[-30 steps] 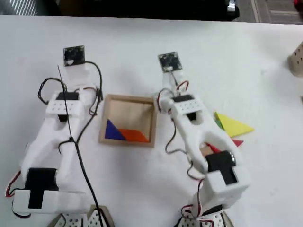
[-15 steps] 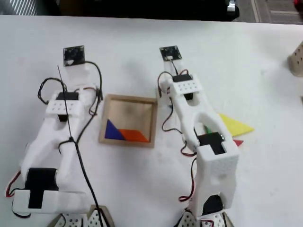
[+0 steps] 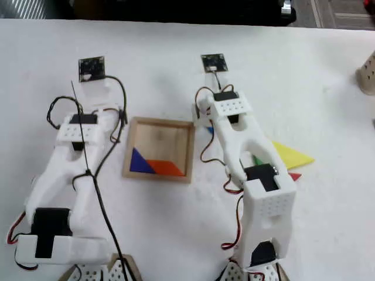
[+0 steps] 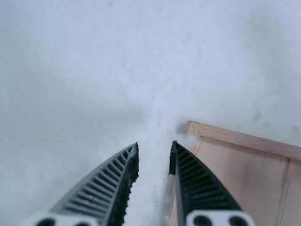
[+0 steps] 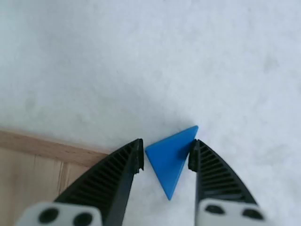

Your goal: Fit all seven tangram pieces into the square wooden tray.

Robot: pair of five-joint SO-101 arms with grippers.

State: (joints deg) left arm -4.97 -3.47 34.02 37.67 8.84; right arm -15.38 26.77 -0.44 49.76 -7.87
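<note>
The square wooden tray (image 3: 158,130) holds a dark blue triangle (image 3: 139,161) and an orange parallelogram (image 3: 166,168) along its near side. A small bright blue triangle (image 5: 170,159) lies flat on the table just outside the tray's far right corner (image 3: 209,130). My right gripper (image 5: 164,153) is down on it, one finger against each side. My left gripper (image 4: 154,155) hovers slightly open and empty over bare table by the tray's far left corner (image 4: 193,126). A yellow triangle (image 3: 291,155), a green piece (image 3: 258,159) and a red piece (image 3: 295,175) lie to the right of the right arm (image 3: 237,137).
The left arm (image 3: 70,158) lies along the tray's left side. A pale perforated object (image 3: 368,73) stands at the table's right edge. Cables hang from both arms beside the tray. White table stretches behind the tray and the grippers.
The right arm has stretched forward and lowered, bringing its gripper down by the tray's far right corner, where the blue triangle now shows. The left arm has stayed still.
</note>
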